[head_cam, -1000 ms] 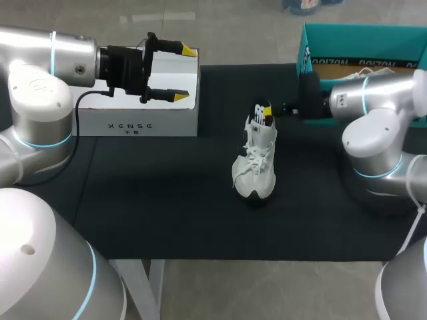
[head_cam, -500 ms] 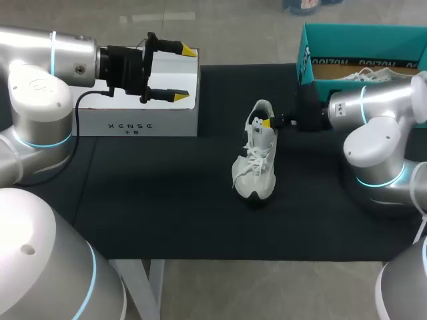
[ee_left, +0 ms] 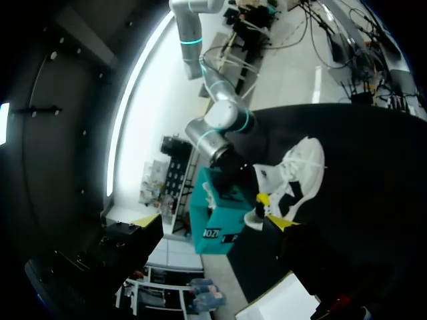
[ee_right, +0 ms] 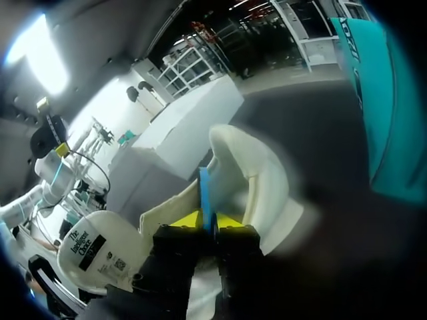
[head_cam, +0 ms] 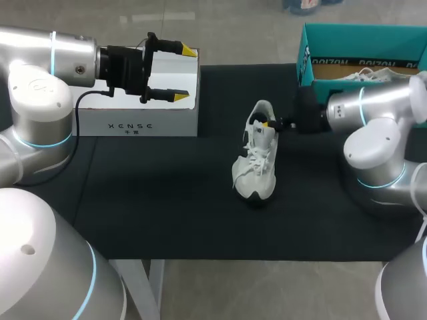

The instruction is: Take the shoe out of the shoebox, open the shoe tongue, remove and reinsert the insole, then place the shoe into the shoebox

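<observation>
I think I am on the insole step. My right gripper (head_cam: 267, 124) is at the heel hole of the white lace-up sneaker (head_cam: 255, 163). Its yellow tips are nearly together, pinching the thin blue insole (ee_right: 205, 190) by its edge. I cannot tell if the insole is going out or back in. Next, I think it must slide flat down inside the sneaker, so I should hold it straight and go slowly, or the sneaker may tip over.

The sneaker stands upright near the middle of the black table (head_cam: 167, 200), with its toe toward the near edge. Its laces are loose and its top is open wide.

The teal cardboard shoebox (head_cam: 307, 47) sits at the far right corner, open, with a second white shoe (head_cam: 363, 73) inside. My left gripper (head_cam: 184, 74) hangs wide open and holding nothing above the white cardboard box (head_cam: 133, 123) by the far left corner.
</observation>
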Available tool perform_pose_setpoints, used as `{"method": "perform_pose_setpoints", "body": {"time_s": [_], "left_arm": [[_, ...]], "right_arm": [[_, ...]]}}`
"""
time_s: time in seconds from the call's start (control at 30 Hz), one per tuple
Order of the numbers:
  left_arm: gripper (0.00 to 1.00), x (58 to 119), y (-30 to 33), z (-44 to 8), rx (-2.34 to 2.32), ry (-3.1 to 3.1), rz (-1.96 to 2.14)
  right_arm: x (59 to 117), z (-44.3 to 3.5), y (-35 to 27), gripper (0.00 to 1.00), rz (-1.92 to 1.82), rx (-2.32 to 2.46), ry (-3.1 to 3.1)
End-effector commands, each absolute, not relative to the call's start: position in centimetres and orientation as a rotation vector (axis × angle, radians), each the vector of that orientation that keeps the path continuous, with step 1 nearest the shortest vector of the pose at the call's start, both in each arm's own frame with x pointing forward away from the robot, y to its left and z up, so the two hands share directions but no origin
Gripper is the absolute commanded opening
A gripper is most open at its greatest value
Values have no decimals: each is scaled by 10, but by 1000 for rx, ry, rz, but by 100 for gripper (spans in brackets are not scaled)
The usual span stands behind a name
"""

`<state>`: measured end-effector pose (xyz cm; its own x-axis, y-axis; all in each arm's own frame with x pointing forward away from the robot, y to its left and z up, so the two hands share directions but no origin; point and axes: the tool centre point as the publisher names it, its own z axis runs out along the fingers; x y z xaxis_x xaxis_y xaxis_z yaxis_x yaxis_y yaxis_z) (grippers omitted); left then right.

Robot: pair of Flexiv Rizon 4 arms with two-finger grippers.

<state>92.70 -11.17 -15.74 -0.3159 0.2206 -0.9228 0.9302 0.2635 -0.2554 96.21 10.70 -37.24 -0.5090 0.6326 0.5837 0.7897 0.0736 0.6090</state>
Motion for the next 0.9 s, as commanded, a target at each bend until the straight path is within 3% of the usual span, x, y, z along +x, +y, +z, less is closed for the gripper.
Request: {"method": "perform_pose_setpoints", "body": {"time_s": [0.03, 0.63, 0.7, 0.77, 0.8, 0.9], "left_arm": [[100, 926, -111, -156, 1065, 1728, -1100], [100, 926, -111, -156, 1065, 1728, -1100], [100, 926, -111, -156, 1065, 1728, -1100], [100, 926, -111, -156, 1065, 1728, -1100], [100, 926, -111, -156, 1065, 1728, -1100], [100, 926, -111, -156, 1065, 1728, -1100]], "right_arm": [[970, -370, 107, 100, -1417, -1466, -2184], [983, -350, 109, 100, -1470, -1457, -2212], [983, -350, 109, 46, -1474, -1464, -2208], [982, -350, 110, 22, -1475, -1476, -2203], [981, -351, 110, 1, -1474, -1478, -2202], [978, -354, 112, 0, -1465, -1480, -2198]]}}
